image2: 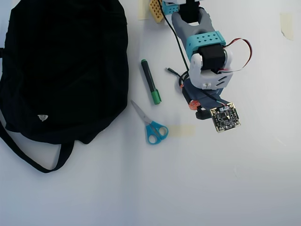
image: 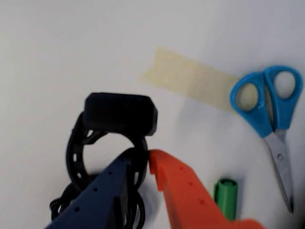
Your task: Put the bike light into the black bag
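Observation:
The bike light (image: 120, 113) is a small black block with a round loop strap below it, lying left of centre in the wrist view. My gripper (image: 143, 156) has its dark blue finger (image: 102, 191) and orange finger (image: 183, 188) shut on the strap's lower right side. In the overhead view the gripper (image2: 197, 110) sits right of centre, with a bit of the bike light (image2: 203, 114) showing beside the wrist camera board. The black bag (image2: 61, 66) lies at the far left, well apart from the gripper, its strap trailing toward the bottom left.
Blue-handled scissors (image2: 153, 129) and a green marker (image2: 150, 82) lie between bag and gripper. A strip of tape (image2: 182, 131) is stuck to the white table. A coiled black cable (image: 62, 205) lies under the blue finger. The scissors (image: 271, 119) and marker (image: 225, 195) lie to the right in the wrist view.

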### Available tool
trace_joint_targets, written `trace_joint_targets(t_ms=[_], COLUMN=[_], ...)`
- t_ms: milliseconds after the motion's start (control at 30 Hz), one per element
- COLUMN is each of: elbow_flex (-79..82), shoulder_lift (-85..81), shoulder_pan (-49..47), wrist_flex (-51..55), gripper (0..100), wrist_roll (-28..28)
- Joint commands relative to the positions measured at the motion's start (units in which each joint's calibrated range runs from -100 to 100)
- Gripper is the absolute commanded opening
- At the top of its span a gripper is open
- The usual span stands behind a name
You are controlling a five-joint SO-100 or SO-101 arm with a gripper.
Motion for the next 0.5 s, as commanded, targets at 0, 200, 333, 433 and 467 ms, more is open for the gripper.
trace_joint_targets(t_ms=[0, 200, 333, 433, 467], elbow_flex=[5.42, 18.45, 27.17, 33.64, 37.95], shoulder_lift=[-8.94, -18.98, -25.7, -30.68, -34.0], shoulder_pan=[1.09, 2.07, 2.44, 2.89, 2.96], wrist_flex=[1.46, 1.46, 1.29, 1.29, 1.29], gripper=[2, 2, 2, 2, 2], wrist_roll=[0.25, 0.3, 0.36, 1.46, 1.51])
